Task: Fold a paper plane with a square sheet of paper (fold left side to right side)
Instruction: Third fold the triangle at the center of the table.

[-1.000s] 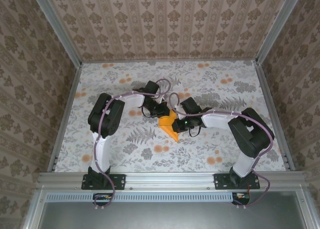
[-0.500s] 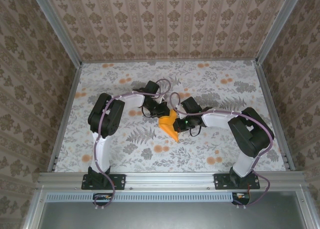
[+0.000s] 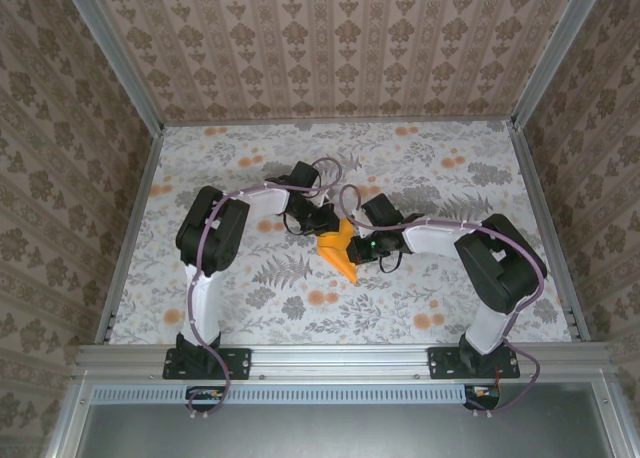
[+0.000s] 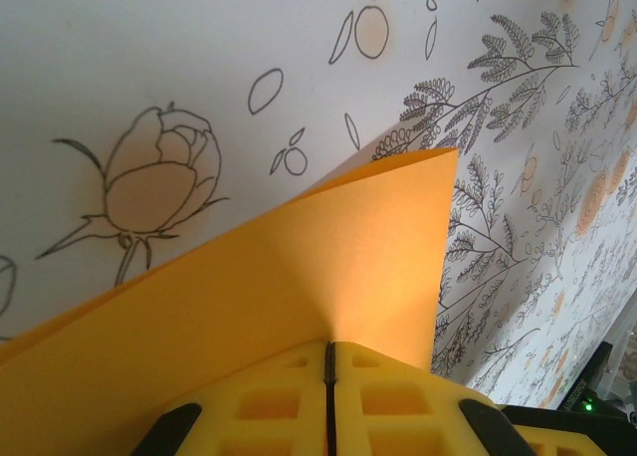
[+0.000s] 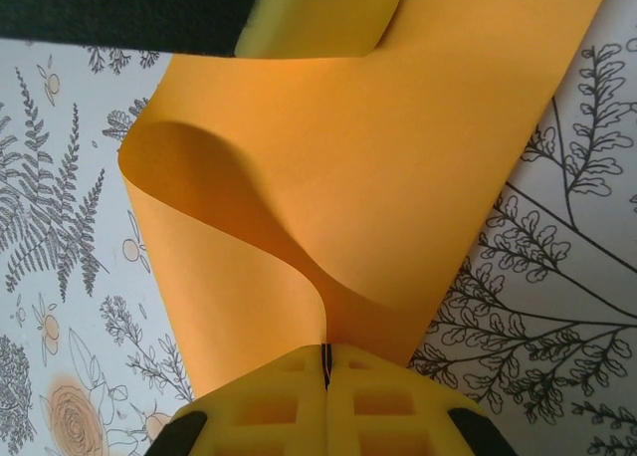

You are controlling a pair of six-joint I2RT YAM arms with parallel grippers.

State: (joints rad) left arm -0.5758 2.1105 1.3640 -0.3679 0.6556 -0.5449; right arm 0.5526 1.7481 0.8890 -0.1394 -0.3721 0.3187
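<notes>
While both arms hold on, almost nothing has moved since a second ago. The square sheet of paper [image 3: 340, 250] still rests on the middle of the table [image 3: 230, 168]. The left gripper [image 4: 328, 371] is pinched tight on one edge of the paper. The right gripper [image 5: 325, 371] is clamped on another edge the same way. Between them the paper bends in a big soft curl, not a flat fold. I think the side-to-side fold is only half done. The edges must meet, then the bend needs pressing flat on the table.
</notes>
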